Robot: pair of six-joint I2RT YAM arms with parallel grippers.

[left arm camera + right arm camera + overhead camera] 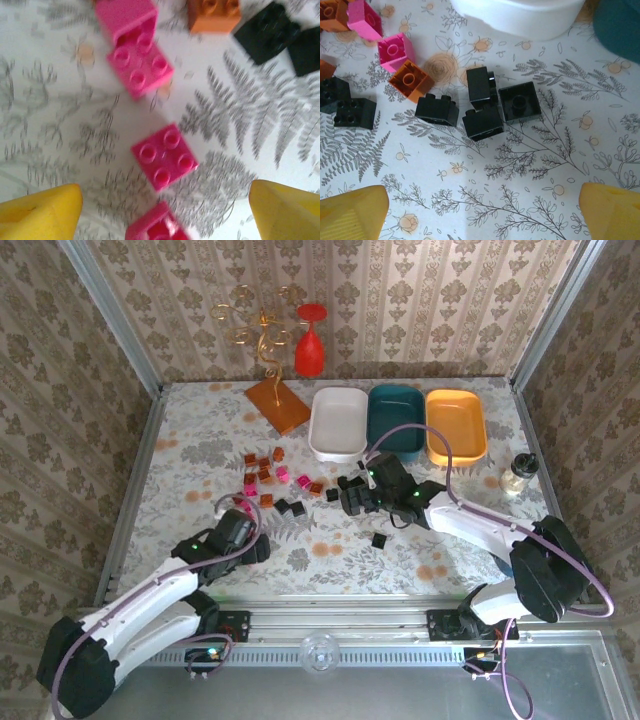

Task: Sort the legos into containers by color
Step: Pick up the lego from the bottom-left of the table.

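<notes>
Yellow fingertips (40, 215) of the left gripper (165, 212) are standing wide apart just above the flowered table (450, 540), holding nothing. A magenta two-by-two brick (164, 156) is lying studs-up just beyond the gap between them. A second magenta piece (152, 227) is poking in at the near edge, between the pads.

The right gripper (482, 212) is hanging equally wide and empty. Four black bricks (482, 125) are lying just ahead of it in a tight cluster, several of them touching. The white tray (520, 15) is sitting just beyond the cluster, and the dark teal tray (620, 25) is showing at the far right.

From above, the legos (270, 480) are lying scattered on the table near and left of the three trays. The orange-yellow tray (455, 393) is sitting farthest right.

Sorting appears to be only beginning, with both arms lining up a pick. I judge that the left gripper is aiming for the magenta brick. It needs to drop lower and close across two flat sides without catching the neighbouring piece. The right gripper needs to move forward and single out one black brick. The near-left one (437, 110) looks easiest, as it is lying slightly apart from the rest. Each brick then needs carrying to a tray, and which colour belongs in which tray is not yet settled.
</notes>
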